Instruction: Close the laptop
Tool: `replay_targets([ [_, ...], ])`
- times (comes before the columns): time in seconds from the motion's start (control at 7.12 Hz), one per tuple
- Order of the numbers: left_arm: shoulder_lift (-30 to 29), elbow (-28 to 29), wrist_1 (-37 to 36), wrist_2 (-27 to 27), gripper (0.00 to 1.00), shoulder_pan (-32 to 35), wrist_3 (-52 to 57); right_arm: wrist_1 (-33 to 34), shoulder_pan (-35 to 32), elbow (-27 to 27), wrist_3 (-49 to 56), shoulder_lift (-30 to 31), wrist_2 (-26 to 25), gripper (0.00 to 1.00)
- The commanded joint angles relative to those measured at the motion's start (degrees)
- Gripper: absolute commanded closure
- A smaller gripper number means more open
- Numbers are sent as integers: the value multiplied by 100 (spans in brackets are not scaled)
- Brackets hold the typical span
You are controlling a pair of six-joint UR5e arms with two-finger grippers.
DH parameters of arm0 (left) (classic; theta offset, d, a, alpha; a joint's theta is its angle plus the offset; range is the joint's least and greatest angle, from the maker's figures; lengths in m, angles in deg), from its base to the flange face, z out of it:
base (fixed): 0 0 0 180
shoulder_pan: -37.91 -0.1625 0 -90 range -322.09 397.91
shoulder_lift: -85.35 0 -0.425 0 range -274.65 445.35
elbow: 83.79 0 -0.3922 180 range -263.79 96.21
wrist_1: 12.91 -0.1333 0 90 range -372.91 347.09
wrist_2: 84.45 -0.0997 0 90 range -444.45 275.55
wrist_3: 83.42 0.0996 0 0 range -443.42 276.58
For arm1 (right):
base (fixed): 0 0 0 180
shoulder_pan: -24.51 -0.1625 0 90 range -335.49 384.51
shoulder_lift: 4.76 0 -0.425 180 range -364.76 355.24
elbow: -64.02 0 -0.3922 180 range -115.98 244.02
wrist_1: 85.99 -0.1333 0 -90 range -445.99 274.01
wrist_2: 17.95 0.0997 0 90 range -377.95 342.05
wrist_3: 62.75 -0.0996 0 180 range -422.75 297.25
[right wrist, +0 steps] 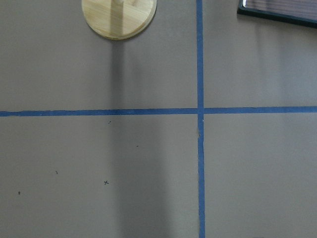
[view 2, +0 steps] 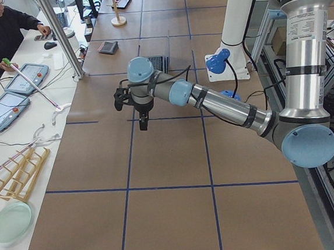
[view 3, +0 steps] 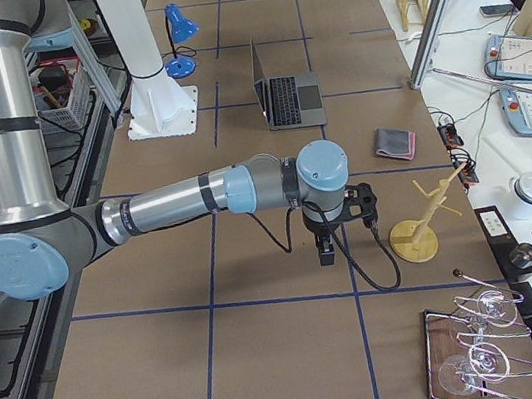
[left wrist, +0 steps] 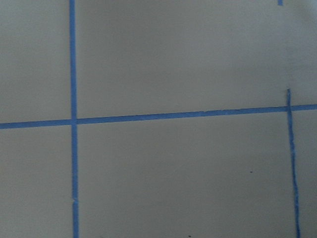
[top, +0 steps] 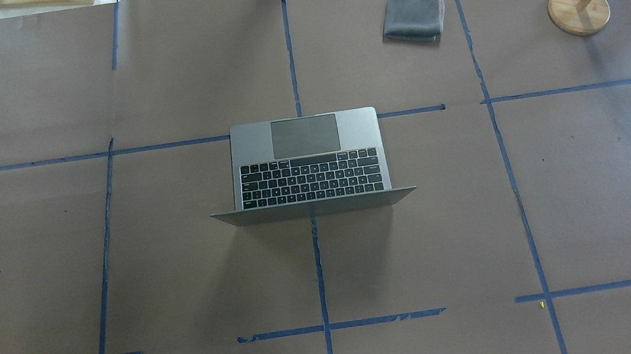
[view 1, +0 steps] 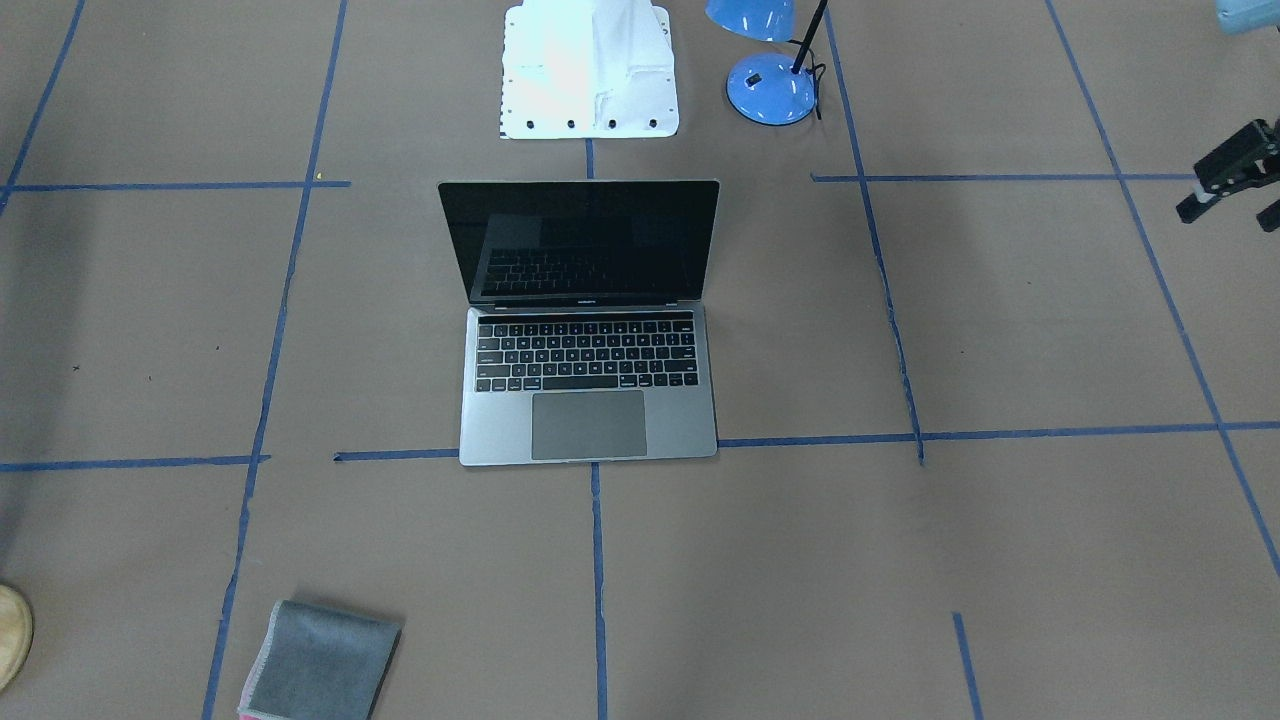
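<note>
**Item 1.** Left gripper point(view 1: 1230, 205): fingers look apart and hold nothing, though the frame edge cuts them off.

**Item 2.** Laptop point(top: 308, 166): well off to that gripper's right and well off to the right gripper's left, touched by neither. It is open, with the lid point(top: 313, 207) upright, its back toward the robot and the keyboard beyond it.

**Item 3.** Right gripper point(view 3: 337, 234): seen from the side only, so apart or together cannot be told. A wooden stand point(view 3: 413, 240) is just beside it and a folded grey cloth point(view 3: 395, 144) lies farther out.

**Container.** Black-rimmed tray point(right wrist: 275, 15), on the right gripper's outer side, holds clear glass pieces point(view 3: 481, 343) of unclear kind.

**Hazards (judged).**
- A push low on the lid would likely slide the whole laptop rather than fold it.
- A fast push could slam the lid.
- A fingertip on the screen could mark it.
</note>
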Motion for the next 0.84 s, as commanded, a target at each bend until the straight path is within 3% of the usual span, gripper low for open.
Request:
replay_targets([
  [0.0,-588,-637,1,-64,1,-943,-1792,-2,366,690,-1020,3,-9,1],
  [0.28,-1353,-674,-8,-74,6,-1421,-3008,-10,1111,1779,-2739,3,-61,3],
  [0.42,-1652,-674,-8,-109,15,-1709,-3526,-19,1620,2254,-3593,-23,-253,4],
  [0.7,-2329,-674,-8,-869,42,-2727,-4712,-1216,2606,2592,-5621,-58,-667,13],
])
